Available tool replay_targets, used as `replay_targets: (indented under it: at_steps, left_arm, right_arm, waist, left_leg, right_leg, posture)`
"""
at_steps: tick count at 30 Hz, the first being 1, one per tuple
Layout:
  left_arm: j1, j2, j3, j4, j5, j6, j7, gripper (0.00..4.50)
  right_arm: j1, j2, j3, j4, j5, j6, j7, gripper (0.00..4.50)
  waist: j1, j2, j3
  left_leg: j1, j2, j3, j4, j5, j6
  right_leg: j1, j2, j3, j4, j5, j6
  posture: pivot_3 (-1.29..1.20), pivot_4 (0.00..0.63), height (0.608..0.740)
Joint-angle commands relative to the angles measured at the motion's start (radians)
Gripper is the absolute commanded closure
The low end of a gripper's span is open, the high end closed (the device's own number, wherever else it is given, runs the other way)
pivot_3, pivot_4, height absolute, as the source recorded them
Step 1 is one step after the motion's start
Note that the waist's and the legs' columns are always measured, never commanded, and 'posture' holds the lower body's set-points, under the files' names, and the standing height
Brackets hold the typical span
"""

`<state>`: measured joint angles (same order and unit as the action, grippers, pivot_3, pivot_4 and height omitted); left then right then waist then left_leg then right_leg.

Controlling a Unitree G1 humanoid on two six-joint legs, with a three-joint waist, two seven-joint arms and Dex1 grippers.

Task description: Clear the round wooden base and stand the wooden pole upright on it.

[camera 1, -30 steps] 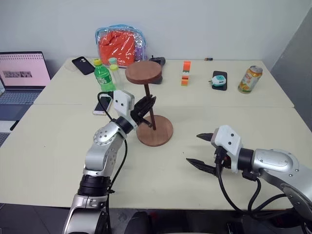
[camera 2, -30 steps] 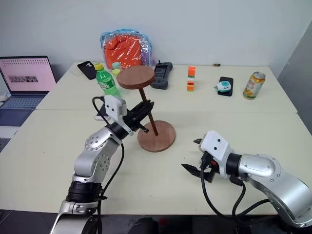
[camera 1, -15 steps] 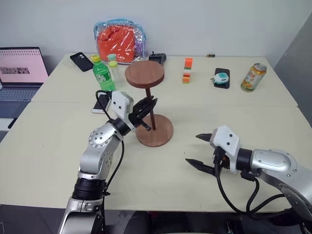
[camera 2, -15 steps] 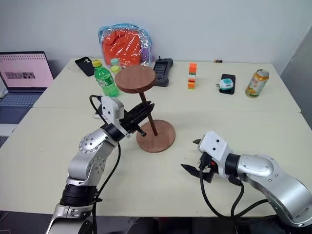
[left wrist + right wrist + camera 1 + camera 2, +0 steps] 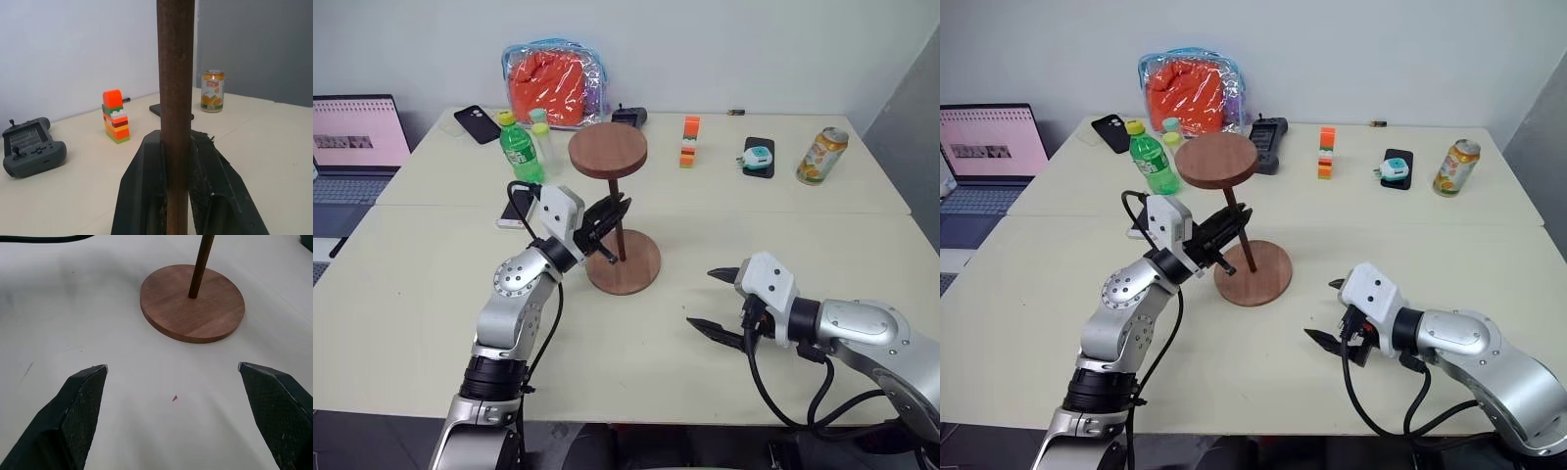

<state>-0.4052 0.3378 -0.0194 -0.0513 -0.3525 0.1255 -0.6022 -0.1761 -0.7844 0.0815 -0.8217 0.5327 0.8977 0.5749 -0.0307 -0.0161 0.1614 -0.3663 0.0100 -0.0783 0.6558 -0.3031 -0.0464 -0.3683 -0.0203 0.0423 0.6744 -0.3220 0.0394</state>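
Wooden pole (image 5: 620,223) stands with its foot at the centre of the round wooden base (image 5: 636,267), clamped mid-shaft by the left gripper (image 5: 610,221) — settle it plumb before letting go — while the right gripper (image 5: 717,302) hovers spread wide, empty.

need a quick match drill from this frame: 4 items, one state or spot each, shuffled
1. pole
2. right gripper
3. can
4. green bottle

a. open, holding nothing
b. far right of table
c. clamped in the left gripper, foot on the base
d. near the orange bag

Pairs: 1-c, 2-a, 3-b, 4-d
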Motion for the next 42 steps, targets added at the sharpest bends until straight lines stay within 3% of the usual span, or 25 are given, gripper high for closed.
replay_targets:
  at_steps: [1, 2, 10, 16, 23, 29, 33, 38, 42]
  left_arm:
    - [0.035, 0.040, -0.015, 0.022, 0.053, 0.032, -0.011, 4.26]
    - [0.037, 0.046, -0.018, 0.011, 0.053, 0.028, -0.020, 4.26]
    - [0.038, 0.069, -0.064, -0.043, 0.045, 0.028, -0.102, 2.54]
    - [0.019, 0.069, -0.054, -0.019, 0.055, 0.031, -0.116, 2.54]
    - [-0.006, 0.152, -0.024, 0.014, 0.088, 0.051, -0.137, 2.54]
    - [-0.037, 0.331, -0.031, 0.070, 0.152, 0.065, -0.240, 2.54]
    - [0.008, 0.457, 0.015, 0.013, 0.092, 0.119, -0.356, 2.54]
    - [0.192, 0.653, 0.209, -0.112, -0.012, 0.232, -0.478, 2.54]
    - [0.302, 0.691, 0.327, -0.149, -0.028, 0.255, -0.472, 2.54]
  right_arm:
    - [-0.006, -0.003, -0.014, -0.028, 0.008, -0.015, 0.011, 0.00]
    - [-0.006, -0.004, -0.015, -0.027, 0.008, -0.015, 0.012, 0.00]
    - [0.005, -0.006, -0.020, -0.031, 0.005, -0.015, 0.020, 0.00]
    - [0.012, -0.007, -0.020, -0.030, 0.001, -0.017, 0.019, 0.00]
    - [0.017, -0.009, -0.029, -0.024, -0.001, -0.028, 0.026, 0.00]
    - [0.021, -0.024, -0.042, 0.000, -0.016, -0.074, 0.054, 0.00]
    - [0.031, -0.041, -0.077, 0.025, -0.029, -0.146, 0.091, 0.00]
    - [0.085, -0.059, -0.221, 0.091, 0.010, -0.266, 0.203, 0.00]
    - [0.121, -0.092, -0.304, 0.152, 0.029, -0.327, 0.295, 0.00]
  waist:
    - [0.000, 0.000, 0.000]
    - [-0.001, 0.000, 0.000]
    - [0.005, 0.000, 0.005]
    - [0.016, -0.001, 0.005]
    - [0.021, -0.001, 0.005]
    - [0.021, 0.000, 0.006]
    - [0.019, 0.000, 0.007]
    - [0.006, -0.001, 0.011]
    - [0.004, 0.000, 0.013]
  left_leg:
    - [0.000, 0.000, 0.000, 0.000, 0.000, 0.000]
    - [0.000, 0.000, 0.000, 0.000, 0.000, 0.000]
    - [-0.007, -0.001, -0.002, 0.003, 0.000, 0.000]
    - [-0.016, -0.003, -0.004, 0.007, 0.002, -0.003]
    - [-0.015, -0.002, -0.004, 0.006, 0.000, 0.000]
    - [-0.015, -0.002, -0.004, 0.007, 0.000, 0.000]
    - [-0.015, -0.002, -0.003, 0.007, 0.000, 0.000]
    - [-0.016, 0.000, -0.002, 0.006, 0.000, 0.000]
    - [-0.016, 0.000, -0.002, 0.006, 0.000, 0.001]
  right_leg:
    - [0.000, 0.000, 0.000, 0.000, 0.000, 0.000]
    - [0.000, 0.000, 0.000, 0.000, 0.000, 0.000]
    - [-0.005, 0.001, -0.001, 0.000, 0.000, 0.000]
    - [-0.011, -0.001, -0.001, 0.000, 0.000, 0.000]
    - [-0.011, 0.000, -0.002, 0.002, 0.000, 0.000]
    - [-0.012, 0.001, -0.003, 0.004, 0.000, 0.000]
    - [-0.012, 0.001, -0.003, 0.004, 0.000, 0.000]
    - [-0.014, -0.001, -0.002, 0.004, 0.000, 0.000]
    - [-0.015, -0.001, -0.002, 0.005, 0.000, -0.001]
  posture:
    - [0.00, 0.150, 0.740]
    - [0.00, 0.150, 0.740]
    - [0.00, 0.150, 0.740]
    - [0.00, 0.150, 0.740]
    - [0.00, 0.150, 0.740]
    - [0.00, 0.150, 0.740]
    - [0.00, 0.150, 0.740]
    - [0.00, 0.150, 0.740]
    - [0.00, 0.150, 0.740]
